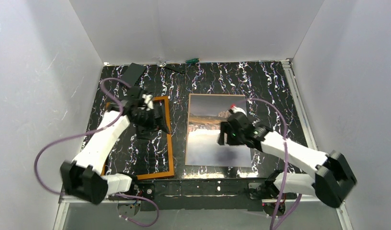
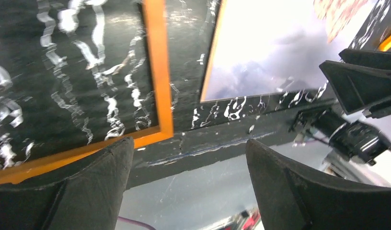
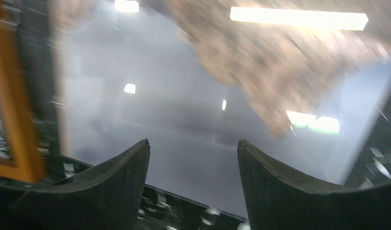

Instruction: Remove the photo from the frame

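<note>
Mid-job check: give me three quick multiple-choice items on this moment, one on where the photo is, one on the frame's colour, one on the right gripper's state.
1. Where does the photo lie?
A) flat on the table, right of the frame
B) inside the frame
C) propped on the back wall

2. What colour is the frame?
A) white
B) blue
C) orange-brown

3. How is the right gripper?
A) shut on the photo
B) open, holding nothing
C) shut on the frame

Answers:
1 A: the top view shows the photo face up beside the frame with a gap between them, and only table inside the frame.
2 C: its narrow rails are orange-brown.
3 B: its fingers stand apart above the photo with nothing between them.
</note>
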Available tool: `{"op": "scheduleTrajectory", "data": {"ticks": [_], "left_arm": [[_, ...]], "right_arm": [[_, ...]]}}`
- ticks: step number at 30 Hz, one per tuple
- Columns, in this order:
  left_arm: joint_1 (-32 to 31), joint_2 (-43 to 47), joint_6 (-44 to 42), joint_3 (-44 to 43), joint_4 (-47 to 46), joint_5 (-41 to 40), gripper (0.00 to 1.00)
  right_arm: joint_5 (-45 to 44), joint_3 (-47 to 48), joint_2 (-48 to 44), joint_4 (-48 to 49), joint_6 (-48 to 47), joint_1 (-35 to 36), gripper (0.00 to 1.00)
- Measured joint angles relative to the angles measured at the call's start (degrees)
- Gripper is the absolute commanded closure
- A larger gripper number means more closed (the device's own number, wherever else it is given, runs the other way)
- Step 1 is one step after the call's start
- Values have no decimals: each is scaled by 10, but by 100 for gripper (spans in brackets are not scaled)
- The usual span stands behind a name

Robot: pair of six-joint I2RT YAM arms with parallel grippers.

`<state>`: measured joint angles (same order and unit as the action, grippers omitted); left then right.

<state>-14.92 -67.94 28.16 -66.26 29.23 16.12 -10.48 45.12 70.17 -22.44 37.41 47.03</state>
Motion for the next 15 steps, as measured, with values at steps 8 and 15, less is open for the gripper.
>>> {"op": "scheduleTrajectory", "data": {"ticks": [8,15], "left_arm": [[-174,-228,71,-2,-125,63,12],[-199,-278,101,-8,-162,73,9]], "right_arm": [[23,-162,-273,-88,40,-97,26],[20,-156,-243,-132,54,-185,26]]}}
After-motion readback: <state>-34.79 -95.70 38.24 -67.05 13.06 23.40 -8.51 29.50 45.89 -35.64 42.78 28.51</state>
